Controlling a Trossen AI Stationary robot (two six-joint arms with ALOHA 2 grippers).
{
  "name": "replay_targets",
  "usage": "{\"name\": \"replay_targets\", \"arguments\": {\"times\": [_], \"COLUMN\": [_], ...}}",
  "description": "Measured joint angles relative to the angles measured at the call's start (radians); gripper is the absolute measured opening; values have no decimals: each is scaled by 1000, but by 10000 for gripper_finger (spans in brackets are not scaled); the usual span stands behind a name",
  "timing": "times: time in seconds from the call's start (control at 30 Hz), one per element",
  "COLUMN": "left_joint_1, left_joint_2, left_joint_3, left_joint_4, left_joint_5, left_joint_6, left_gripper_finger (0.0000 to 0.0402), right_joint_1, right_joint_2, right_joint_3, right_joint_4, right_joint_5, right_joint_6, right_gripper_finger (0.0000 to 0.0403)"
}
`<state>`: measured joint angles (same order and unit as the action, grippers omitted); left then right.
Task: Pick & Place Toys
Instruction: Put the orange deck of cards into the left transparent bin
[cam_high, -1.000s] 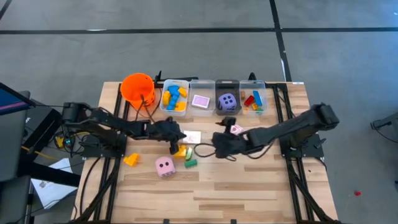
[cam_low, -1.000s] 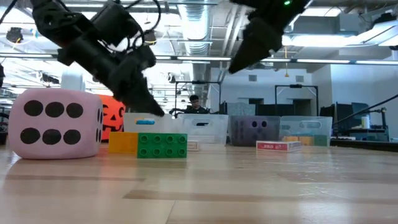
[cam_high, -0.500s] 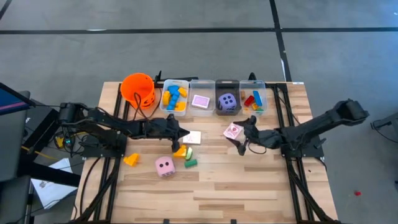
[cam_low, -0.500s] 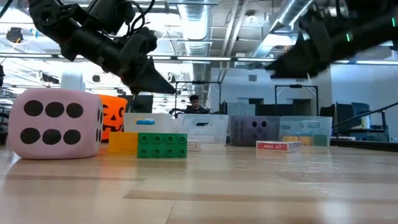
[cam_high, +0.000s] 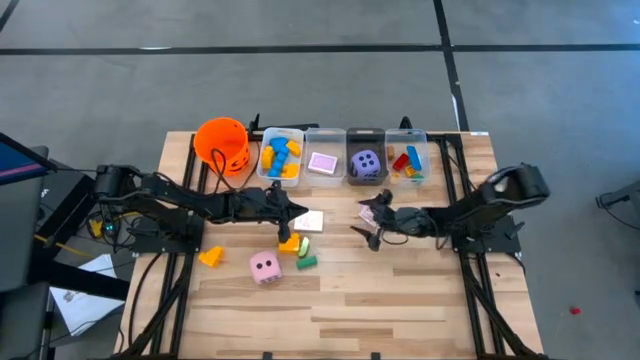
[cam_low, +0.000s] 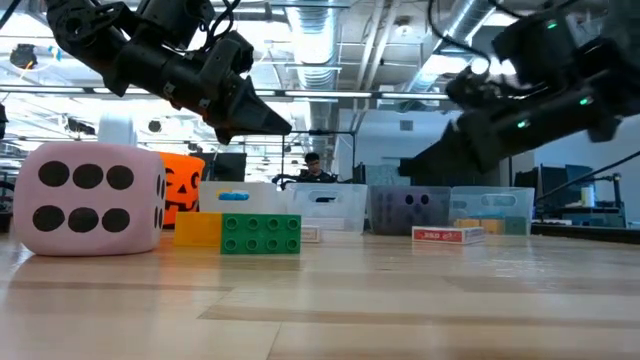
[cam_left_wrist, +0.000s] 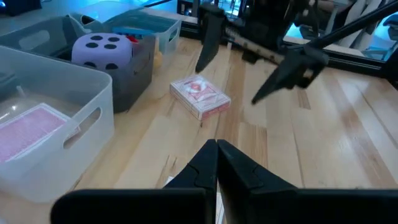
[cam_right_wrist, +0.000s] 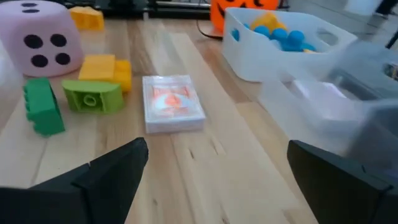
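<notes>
My left gripper (cam_high: 291, 208) (cam_left_wrist: 216, 151) is shut and empty, held above the table over a pink-and-white card pack (cam_high: 309, 220) (cam_right_wrist: 173, 102). My right gripper (cam_high: 367, 222) (cam_right_wrist: 217, 180) is open and empty, above the table beside a second card pack (cam_left_wrist: 200, 96), which lies flat on the wood. A pink die (cam_high: 264, 266) (cam_low: 88, 198), a yellow block (cam_high: 290, 243), green blocks (cam_high: 306, 256) (cam_low: 260, 234) and another yellow block (cam_high: 211, 257) rest on the table near the left gripper.
Along the far edge stand an orange bucket (cam_high: 222, 142) and a row of bins: one with blue and yellow blocks (cam_high: 281, 156), one with a pink card (cam_high: 325, 161), one with the purple die (cam_high: 366, 162), one with red, blue and yellow blocks (cam_high: 408, 160).
My left gripper has risen from just above the blocks and drawn a little toward the far edge. My right gripper has swung toward the table's right edge and then come back toward the left, beside the second card pack. No toy has moved.
</notes>
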<state>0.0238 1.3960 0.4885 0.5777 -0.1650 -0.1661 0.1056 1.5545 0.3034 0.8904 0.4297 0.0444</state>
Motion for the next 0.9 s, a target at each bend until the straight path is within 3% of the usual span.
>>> {"name": "replay_targets", "arguments": {"times": [0.17, 0.4, 0.63, 0.9], "left_joint_1": [0, 0, 0, 0], "left_joint_2": [0, 4, 5, 5], "left_joint_3": [0, 0, 0, 1], "left_joint_4": [3, 8, 8, 7], "left_joint_5": [0, 1, 1, 1], "left_joint_6": [0, 0, 0, -1], "left_gripper_finger": [2, 2, 2, 2], "right_joint_1": [-29, -65, -84, -118], "right_joint_2": [164, 338, 429, 418], "right_joint_3": [85, 214, 281, 288], "right_joint_4": [98, 99, 92, 97], "right_joint_5": [-116, -274, -275, -274], "right_joint_6": [-29, -29, -21, -18], "right_gripper_finger": [384, 384, 384, 384]}}
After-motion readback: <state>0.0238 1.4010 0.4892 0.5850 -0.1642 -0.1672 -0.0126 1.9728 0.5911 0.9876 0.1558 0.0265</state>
